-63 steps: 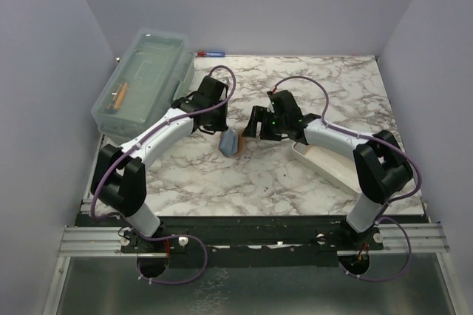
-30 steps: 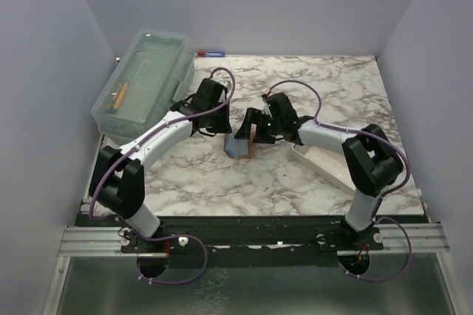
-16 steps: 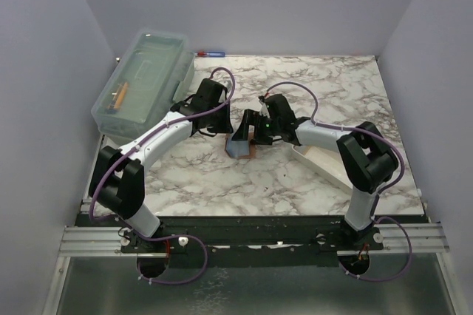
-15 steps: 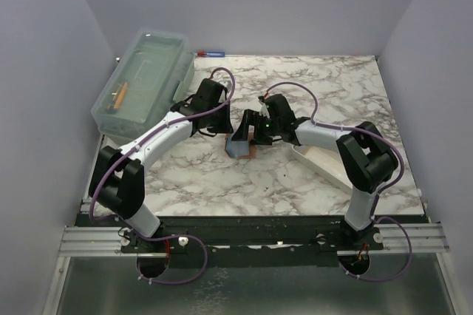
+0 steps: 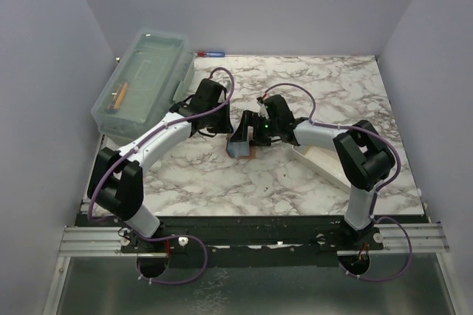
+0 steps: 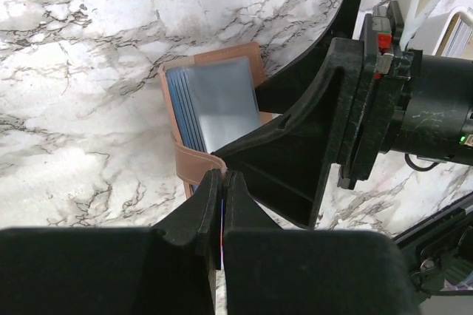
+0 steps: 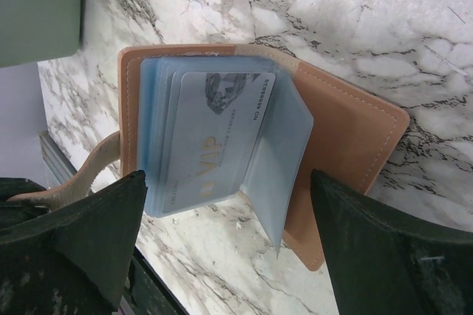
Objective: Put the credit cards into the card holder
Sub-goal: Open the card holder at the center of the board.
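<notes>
Two grippers crowd the card holder (image 5: 244, 152) held over the marble table (image 5: 222, 182) from above, your right gripper (image 5: 243, 134) nearer than before. Left wrist: left gripper (image 6: 223, 182) pinched tight on its strap (image 6: 194, 161). Right wrist: jaws spread wider, straddling a sleeved light blue card (image 7: 214, 137) reading "VIP"

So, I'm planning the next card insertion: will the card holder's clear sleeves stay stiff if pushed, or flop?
Likely floppy: the clear sleeves fan apart unevenly inside the card holder. Probably slick, being thin glossy plastic. The holder should shift little, with the left gripper pinching its strap.
</notes>
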Robot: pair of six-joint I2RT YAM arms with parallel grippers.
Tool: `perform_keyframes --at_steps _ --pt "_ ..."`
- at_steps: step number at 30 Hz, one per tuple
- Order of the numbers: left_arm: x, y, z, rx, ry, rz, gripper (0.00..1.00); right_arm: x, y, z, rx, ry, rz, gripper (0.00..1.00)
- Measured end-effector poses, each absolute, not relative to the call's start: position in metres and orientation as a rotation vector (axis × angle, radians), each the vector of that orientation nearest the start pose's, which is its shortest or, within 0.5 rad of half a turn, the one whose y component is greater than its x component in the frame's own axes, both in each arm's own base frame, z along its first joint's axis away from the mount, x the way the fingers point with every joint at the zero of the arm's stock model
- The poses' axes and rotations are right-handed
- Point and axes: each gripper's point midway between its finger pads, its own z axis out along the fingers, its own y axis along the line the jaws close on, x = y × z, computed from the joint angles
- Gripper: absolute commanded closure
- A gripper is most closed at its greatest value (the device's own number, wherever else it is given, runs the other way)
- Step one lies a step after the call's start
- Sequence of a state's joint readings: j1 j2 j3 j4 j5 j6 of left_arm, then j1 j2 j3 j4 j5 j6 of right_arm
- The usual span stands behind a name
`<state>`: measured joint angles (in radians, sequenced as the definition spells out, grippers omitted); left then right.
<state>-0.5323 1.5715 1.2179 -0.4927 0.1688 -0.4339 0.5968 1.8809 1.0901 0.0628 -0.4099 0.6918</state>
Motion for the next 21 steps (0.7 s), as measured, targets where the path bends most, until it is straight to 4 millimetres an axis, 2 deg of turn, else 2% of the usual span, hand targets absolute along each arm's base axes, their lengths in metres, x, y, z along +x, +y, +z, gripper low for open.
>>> perform_keyframes --at_steps 11,14,21 --pt "0.3250 -0.2459 0.1410 0.203 2.490 -0.632 1.00 0.3298 0.3451 0.0577 -0.116 2.499 1.100 0.06" --pt "0.3250 -0.2459 0.1406 0.203 2.489 -0.632 1.00 0.3301 0.3465 0.0573 -0.116 2.500 1.100 0.11" --pt "0.3253 -0.2434 0.1380 0.197 2.493 -0.614 1.00 0.3298 0.3472 0.0571 -0.115 2.502 1.101 0.31"
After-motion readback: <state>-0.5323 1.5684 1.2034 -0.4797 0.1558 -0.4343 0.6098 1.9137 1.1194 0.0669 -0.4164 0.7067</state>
